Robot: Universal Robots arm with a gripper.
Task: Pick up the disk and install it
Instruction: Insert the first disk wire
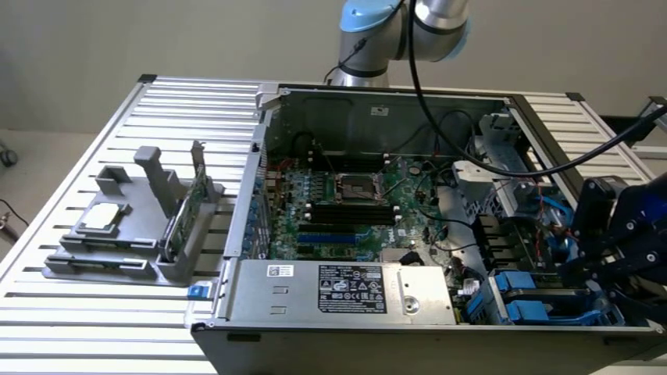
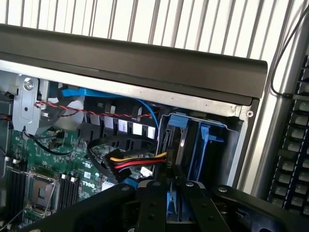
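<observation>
The open computer case (image 1: 258, 156) lies on the slatted table. My gripper (image 1: 623, 238) hangs over the drive bay at the case's corner, at the exterior view's lower right. In the wrist view the two black fingers (image 2: 152, 198) stand close together with a black connector between them, the gripper (image 2: 171, 187) shut on the end of the power wires. I see the disk edge-on as a dark slab framed by blue rails (image 2: 205, 140), sitting by itself in the bay. Blue plastic parts (image 1: 521, 287) show in the bay below the gripper.
Red, yellow and black power wires (image 2: 133, 162) and a blue cable (image 2: 111, 96) run close beside the bay. The motherboard (image 1: 349, 199) and power supply (image 1: 344, 289) fill the case. A grey fixture (image 1: 136, 234) with a chip and green card stands at the exterior view's left. A keyboard (image 2: 295, 159) lies outside the case.
</observation>
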